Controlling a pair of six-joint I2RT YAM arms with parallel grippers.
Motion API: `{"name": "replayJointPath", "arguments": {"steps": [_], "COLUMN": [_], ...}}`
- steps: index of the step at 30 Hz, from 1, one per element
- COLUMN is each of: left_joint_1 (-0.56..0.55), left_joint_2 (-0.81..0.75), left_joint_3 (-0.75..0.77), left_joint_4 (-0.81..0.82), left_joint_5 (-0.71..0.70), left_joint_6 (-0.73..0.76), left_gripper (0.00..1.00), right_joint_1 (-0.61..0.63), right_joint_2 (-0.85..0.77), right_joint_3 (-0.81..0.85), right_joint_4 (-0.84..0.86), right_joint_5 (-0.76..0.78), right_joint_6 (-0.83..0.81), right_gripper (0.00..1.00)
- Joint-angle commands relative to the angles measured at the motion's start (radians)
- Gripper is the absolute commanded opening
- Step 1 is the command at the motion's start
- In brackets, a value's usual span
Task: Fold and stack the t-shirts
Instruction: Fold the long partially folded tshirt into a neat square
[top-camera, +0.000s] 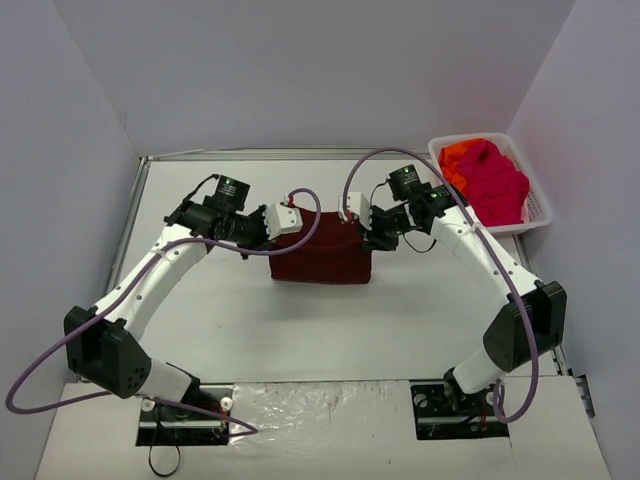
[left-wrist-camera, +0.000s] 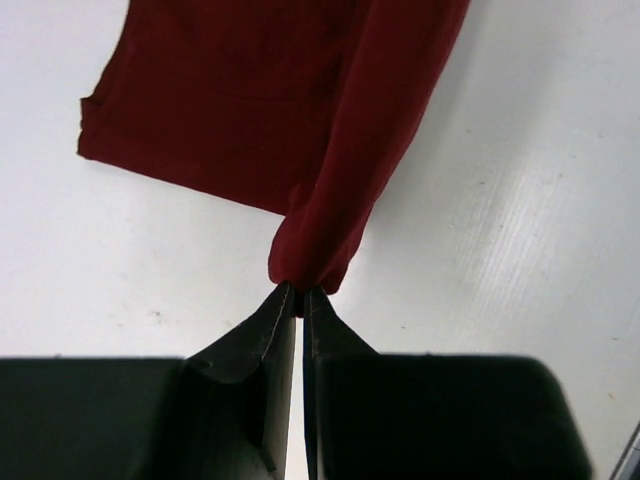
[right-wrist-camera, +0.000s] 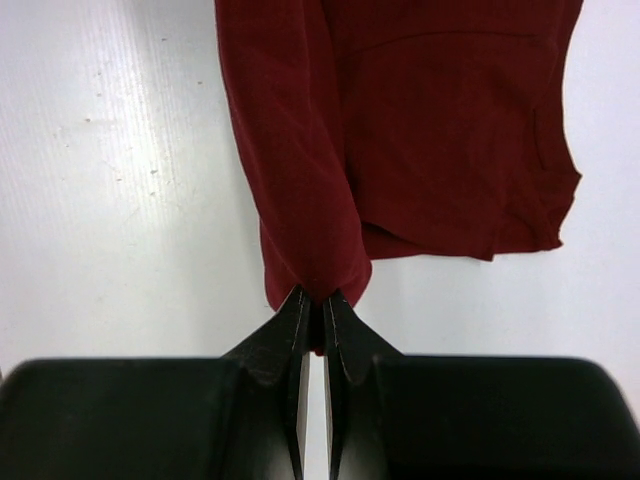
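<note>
Left claw (left-wrist-camera: 300, 293) and right claw (right-wrist-camera: 316, 298) are each clenching a bunched fold of the soft maroon t-shirt (top-camera: 322, 255), which is draping onto the smooth white bench (top-camera: 400, 310). A crumpled pink t-shirt (top-camera: 497, 182) and orange t-shirt (top-camera: 455, 156) are lying in the lattice basket (top-camera: 541, 206).

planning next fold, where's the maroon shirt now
The maroon shirt sits mid-table in the top view, near edge pinched by the left gripper and right gripper.

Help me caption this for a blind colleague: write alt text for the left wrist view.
The left gripper, shut, pinches a bunched fold of the dark maroon t-shirt between its black fingertips. The cloth runs from the pinch to the frame's top edge, and the rest of the shirt spreads over the white table at upper left.
</note>
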Motion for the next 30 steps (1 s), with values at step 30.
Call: {"name": "replayJointPath", "arguments": {"steps": [30], "left_joint_1": [0.084], "left_joint_2": [0.491], "left_joint_3": [0.407], "left_joint_4": [0.144], "left_joint_5": [-0.120], "left_joint_6": [-0.001], "left_gripper": [0.02], "right_joint_1": [-0.154], "right_joint_2": [0.524], "right_joint_3": [0.417], "right_joint_4": [0.067], "right_joint_5": [0.003], "right_joint_6": [-0.047], "right_gripper": [0.00]}}
